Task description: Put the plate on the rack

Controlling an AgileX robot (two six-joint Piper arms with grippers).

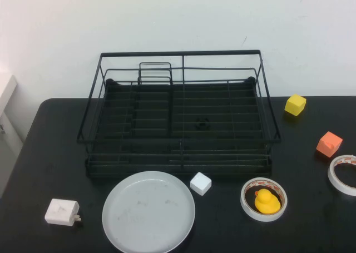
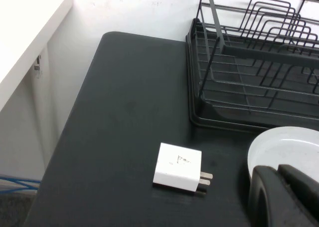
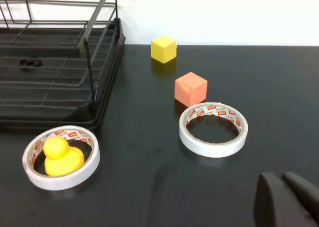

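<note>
The plate [image 1: 148,211], pale grey-white and round, lies flat on the black table near its front edge, just in front of the rack [image 1: 181,119]. The rack is a black wire frame with railed sides and holds nothing. Neither arm shows in the high view. In the left wrist view my left gripper [image 2: 278,171] is shut and empty, held high and well short of the plate, with the rack [image 2: 239,87] beyond. In the right wrist view my right gripper [image 3: 281,179] is shut and empty over bare table, off to the right of the rack [image 3: 50,72].
A white charger [image 1: 61,212] lies left of the plate, a white cube [image 1: 201,183] at its right. A tape ring [image 1: 263,199] holds a yellow duck [image 3: 60,156]. A second tape ring [image 3: 213,129], an orange cube [image 3: 191,88] and a yellow cube [image 3: 163,48] sit on the right.
</note>
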